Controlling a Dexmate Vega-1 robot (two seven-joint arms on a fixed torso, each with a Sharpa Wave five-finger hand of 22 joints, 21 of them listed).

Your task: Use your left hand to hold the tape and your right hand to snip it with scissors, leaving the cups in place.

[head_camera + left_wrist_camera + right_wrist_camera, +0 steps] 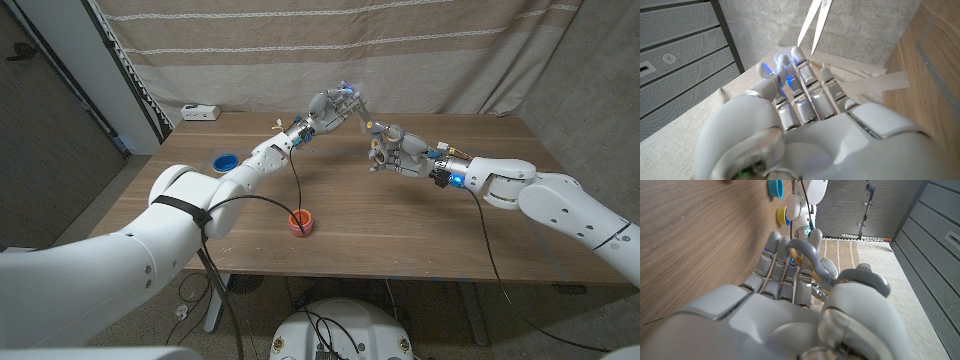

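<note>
Tape (880,82): pale strip seen in the left wrist view, running out past the left hand's fingertips, over the far part of the table (420,225). Whether the fingers actually pinch it, cannot tell.

Largest first, all placed relative to the table:
- Table: wooden, both arms reach in over it from the near corners.
- Left hand (335,105): raised above the far middle of the table. Fingers (807,95) together, extended side by side, thumb close alongside.
- Right hand (392,150): just right of the left hand, also above the far middle. Fingers clamped on the scissors' grey handle loops (812,262), threaded through them.
- Scissors (815,22): blades slightly apart, tips pointing at the left hand's fingertips, close to the tape. Contact between blade and tape: cannot tell.
- White box (200,112): on the table's far left corner.
- Blue cup (225,161): left side of the table, beside the left arm.
- Red cup (300,222): near-middle of the table, upright, well apart from both hands.
- Yellow cup (782,215): beside the left forearm, near the blue cup in the right wrist view.
</note>
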